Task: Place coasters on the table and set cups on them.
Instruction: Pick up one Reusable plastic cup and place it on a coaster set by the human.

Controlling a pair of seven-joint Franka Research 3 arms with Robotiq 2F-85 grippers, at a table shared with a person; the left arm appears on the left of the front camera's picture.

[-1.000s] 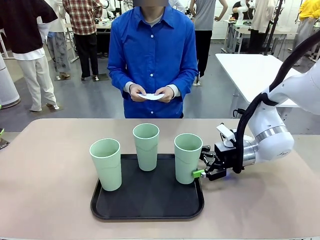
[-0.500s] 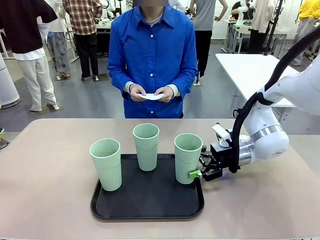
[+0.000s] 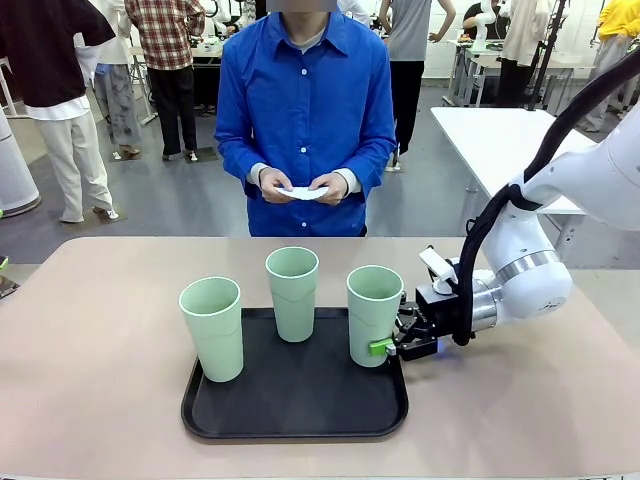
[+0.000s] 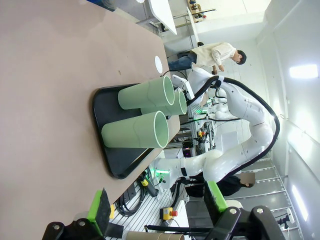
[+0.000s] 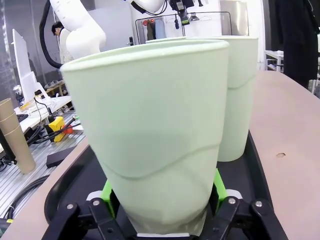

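You have the rightmost cup (image 3: 374,314) standing on the black tray (image 3: 300,422) on the table (image 3: 100,330), the right gripper (image 3: 388,343) clamped around its base, while the left gripper (image 4: 156,205) hangs spread wide and empty.

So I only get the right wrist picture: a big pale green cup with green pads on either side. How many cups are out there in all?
Observer: Three, all upright on a black tray. Yours is the right cup, with the middle cup and the left cup beside it.
Operator: Is anyone at the table?
Observer: Yes, a person stands at the far side, with white coasters in their hands. I cannot tell how many.
Operator: And the other arm?
Observer: Its wrist camera shows the left arm's jaws open with nothing between them, well apart from the tray.
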